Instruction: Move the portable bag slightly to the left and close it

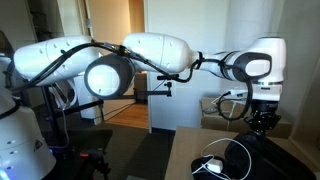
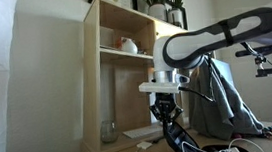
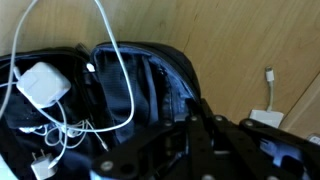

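Observation:
The portable bag point(image 3: 150, 85) is black with a blue-grey lining and lies open on the wooden table point(image 3: 245, 45). A white charger point(image 3: 42, 83) and white cords point(image 3: 112, 60) rest in and across it. In the wrist view my gripper point(image 3: 198, 108) comes in from the bottom, its jaws shut at the rim of the bag's raised flap. In an exterior view the gripper point(image 2: 164, 113) hangs over the table with the black flap point(image 2: 180, 140) rising up to it. From another angle the gripper point(image 1: 262, 122) is above the bag point(image 1: 248, 155).
A white plug and cable point(image 3: 270, 95) lie on the table right of the bag. A tall wooden shelf point(image 2: 116, 78) with small items stands behind the table. A grey garment point(image 2: 229, 102) hangs beside the arm. White cords point(image 1: 212, 165) lie at the bag's near side.

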Motion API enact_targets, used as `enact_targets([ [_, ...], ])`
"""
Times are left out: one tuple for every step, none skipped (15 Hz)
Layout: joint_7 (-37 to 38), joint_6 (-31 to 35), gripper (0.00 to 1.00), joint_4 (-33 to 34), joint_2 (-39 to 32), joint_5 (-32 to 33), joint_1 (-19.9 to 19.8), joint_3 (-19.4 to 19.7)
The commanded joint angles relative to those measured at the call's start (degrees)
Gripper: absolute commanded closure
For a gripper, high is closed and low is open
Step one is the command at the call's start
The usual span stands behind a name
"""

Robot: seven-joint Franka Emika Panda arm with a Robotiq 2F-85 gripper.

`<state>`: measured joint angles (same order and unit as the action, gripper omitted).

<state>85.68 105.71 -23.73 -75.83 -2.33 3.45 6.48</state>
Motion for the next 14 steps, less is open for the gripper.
enact_targets([
  [0.0, 0.0, 0.95, 0.0, 0.0, 0.0, 0.0, 0.0],
  [0.0, 0.0, 0.95, 0.0, 0.0, 0.0, 0.0, 0.0],
  [0.0, 0.0, 0.95, 0.0, 0.0, 0.0, 0.0, 0.0],
  [-0.4, 0.2, 0.99, 0.2, -0.1, 0.0, -0.1, -0.1],
  [-0.6, 0.3, 0.99, 0.6, -0.2, -0.1, -0.3, -0.1],
  [-0.6, 0.2, 0.99, 0.8, -0.4, 0.0, -0.3, 0.0],
  [-0.7, 0.2, 0.99, 1.0, -0.6, 0.0, -0.5, 0.0],
  [-0.5, 0.2, 0.99, 1.2, -0.7, 0.1, -0.7, 0.1],
  [-0.6, 0.0, 0.99, 1.3, -0.8, 0.2, -0.8, 0.3],
  [-0.6, 0.3, 0.99, 1.6, -1.0, 0.0, -1.2, 0.2],
  [-0.4, 0.2, 0.99, 1.7, -1.1, -0.1, -1.5, 0.1],
  [-0.4, 0.2, 0.99, 1.9, -1.1, -0.1, -1.8, 0.1],
  [-0.4, 0.2, 0.99, 2.1, -1.2, -0.1, -2.0, 0.1],
  [-0.2, 0.1, 0.99, 2.3, -1.2, 0.0, -2.2, 0.2],
])
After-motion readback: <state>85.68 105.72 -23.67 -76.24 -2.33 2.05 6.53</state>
